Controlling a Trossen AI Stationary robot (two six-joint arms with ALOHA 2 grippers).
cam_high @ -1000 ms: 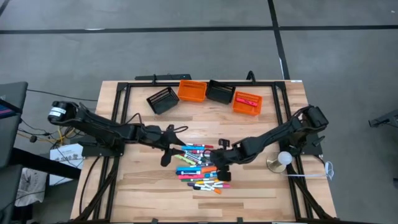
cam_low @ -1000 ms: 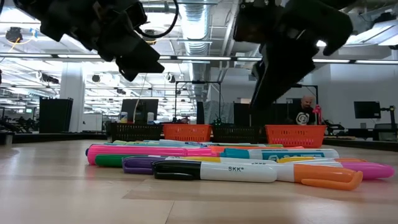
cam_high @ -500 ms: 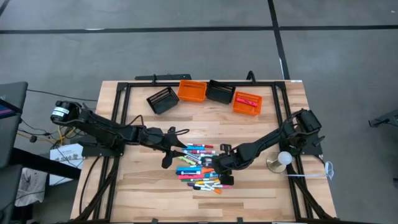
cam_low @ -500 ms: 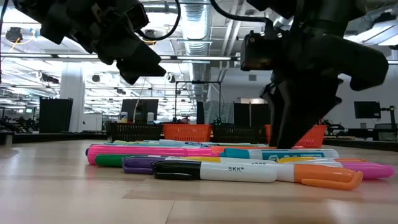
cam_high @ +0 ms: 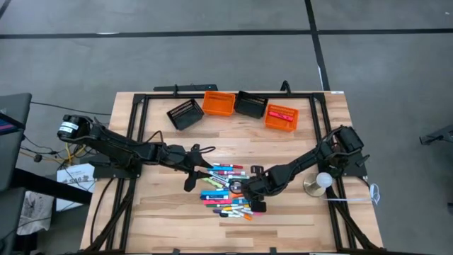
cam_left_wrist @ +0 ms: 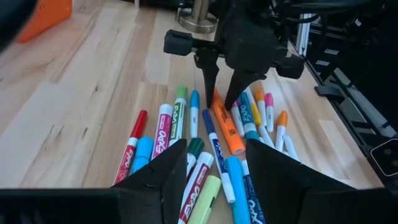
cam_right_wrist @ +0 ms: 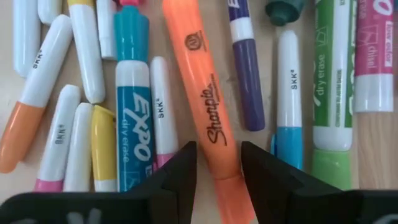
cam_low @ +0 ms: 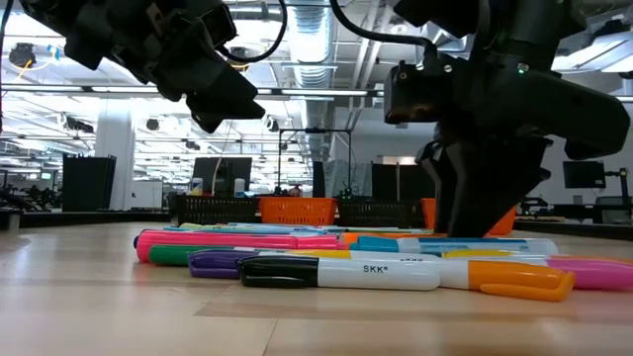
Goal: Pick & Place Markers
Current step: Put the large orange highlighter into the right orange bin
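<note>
right gripper (cam_left_wrist: 222,93) lowered onto orange marker (cam_right_wrist: 206,118)

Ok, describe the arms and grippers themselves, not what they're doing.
Both arms are matte black and jointed. The left arm has a silver cylinder at its base and a looping black cable. The right gripper has two slim, pointed black fingers on a boxy black body.

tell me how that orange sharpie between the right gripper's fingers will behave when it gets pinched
The orange Sharpie looks like rigid plastic, so it probably won't bend. Its rounded, glossy barrel may slip or roll between the right gripper's open fingers. Neighbouring markers lie close alongside, so they could get nudged.
</note>
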